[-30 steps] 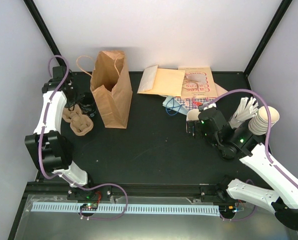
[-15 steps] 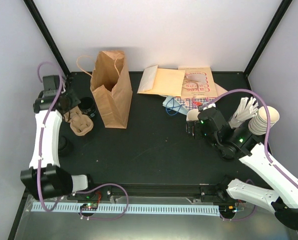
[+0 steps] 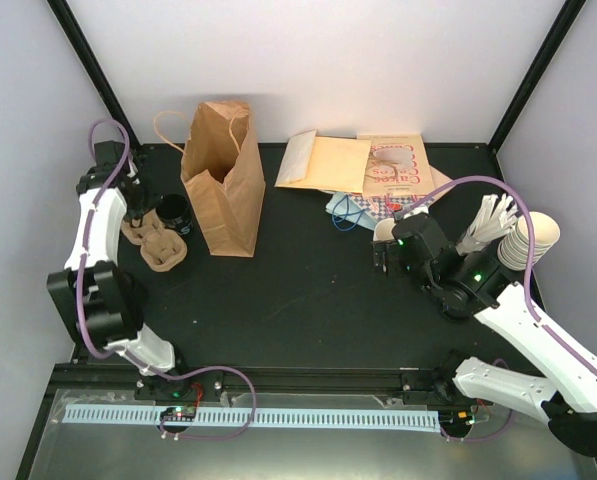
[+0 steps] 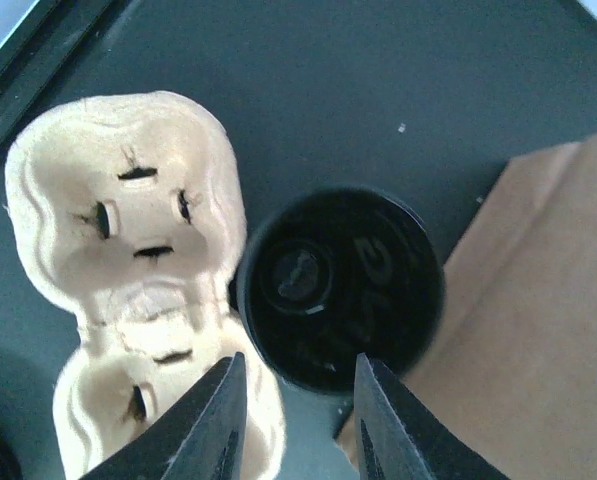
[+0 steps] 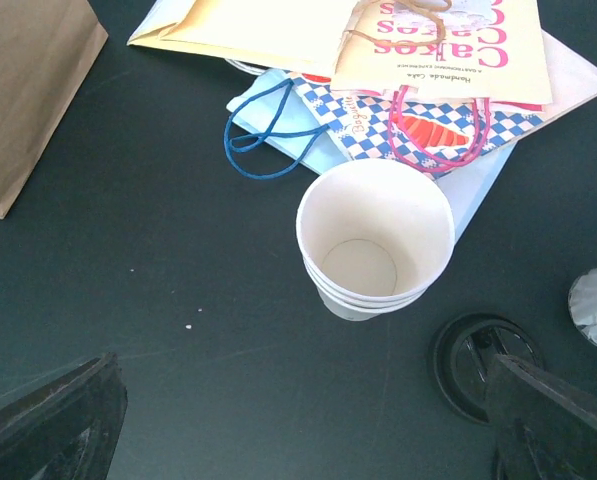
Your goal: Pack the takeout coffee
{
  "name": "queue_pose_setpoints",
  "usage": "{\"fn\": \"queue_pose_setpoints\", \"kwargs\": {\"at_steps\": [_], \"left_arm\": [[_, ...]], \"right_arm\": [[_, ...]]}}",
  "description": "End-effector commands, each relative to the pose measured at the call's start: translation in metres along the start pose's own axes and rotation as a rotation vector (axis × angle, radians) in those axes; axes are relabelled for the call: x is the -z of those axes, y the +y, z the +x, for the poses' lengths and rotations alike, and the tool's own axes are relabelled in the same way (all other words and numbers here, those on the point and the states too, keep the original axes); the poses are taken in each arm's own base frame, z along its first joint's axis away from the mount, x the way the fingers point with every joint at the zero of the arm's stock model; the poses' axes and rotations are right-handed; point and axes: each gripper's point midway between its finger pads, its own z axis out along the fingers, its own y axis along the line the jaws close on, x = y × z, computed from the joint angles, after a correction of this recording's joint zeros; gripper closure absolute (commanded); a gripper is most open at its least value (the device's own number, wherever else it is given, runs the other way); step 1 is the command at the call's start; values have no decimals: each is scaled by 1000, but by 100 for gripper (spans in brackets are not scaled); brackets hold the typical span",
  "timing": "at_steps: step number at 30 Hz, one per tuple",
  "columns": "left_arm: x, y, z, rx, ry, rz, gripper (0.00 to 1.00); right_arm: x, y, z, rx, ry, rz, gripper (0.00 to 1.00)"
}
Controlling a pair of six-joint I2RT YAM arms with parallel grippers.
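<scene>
My left gripper [image 4: 298,365] — shut a second ago — now stands part-open above the lids [image 4: 338,285], nothing in it, so no lid picked yet; the cup [image 5: 375,240] sits lidless by the bags [image 5: 433,45] under my wide-open, empty right gripper [image 5: 298,400].

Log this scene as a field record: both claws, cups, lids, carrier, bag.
left claw: slightly open, empty, over the near rim of the black lid stack
right claw: wide open, empty, above the table near the nested cups
nested cups: upright, lidless, beside flat paper bags
loose lid: flat on the table, by the cups
pulp carrier: empty, next to the lid stack
brown bag: standing, mouth open
lidded cup: none seen
</scene>
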Motion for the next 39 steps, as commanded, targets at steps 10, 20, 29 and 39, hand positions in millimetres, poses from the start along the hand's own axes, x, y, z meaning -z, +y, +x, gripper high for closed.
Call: {"fn": "queue_pose_setpoints", "kwargs": {"at_steps": [10,20,29,39], "left_arm": [[-43,11,-16,33,94,-62,66],[-59,13,-12,31,124,-66,76],[-68,18,-6,34,148,-79,82],[-68,19,-5,28,147,-87,91]], "right_arm": [[0,0,-7,-17,-27,5,0],[-5,2,-8,-8,-29,10,0],[-7,0,-7,2,-28,24,0],[-6,-3,-4,-6,-26,28,0]]}}
